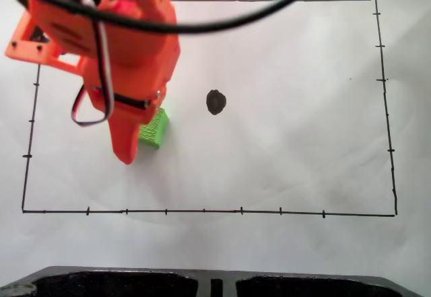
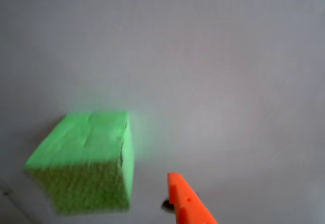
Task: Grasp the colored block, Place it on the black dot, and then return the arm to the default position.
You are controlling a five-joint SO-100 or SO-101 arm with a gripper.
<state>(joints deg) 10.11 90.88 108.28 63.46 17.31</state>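
While the arm point(image 1: 128, 61) overlaps the colored block point(image 1: 153, 128), jaws' state unclear, the black dot point(image 1: 215, 102) lies uncovered nearby.

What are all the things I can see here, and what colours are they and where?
green block: one, bright green, on the white paper, left of the black dot, right beside the orange finger in the fixed view.
black dot: one, black, near the middle of the paper.
white paper: one, white, covering the table.
border lines: thin, black, with tick marks, drawn around the paper.
dark tray edge: one, black, along the bottom of the fixed view.
cables: black and red, hanging over the arm.
arm: one, orange-red, upper left.
gripper: one, orange-red, down at the block.
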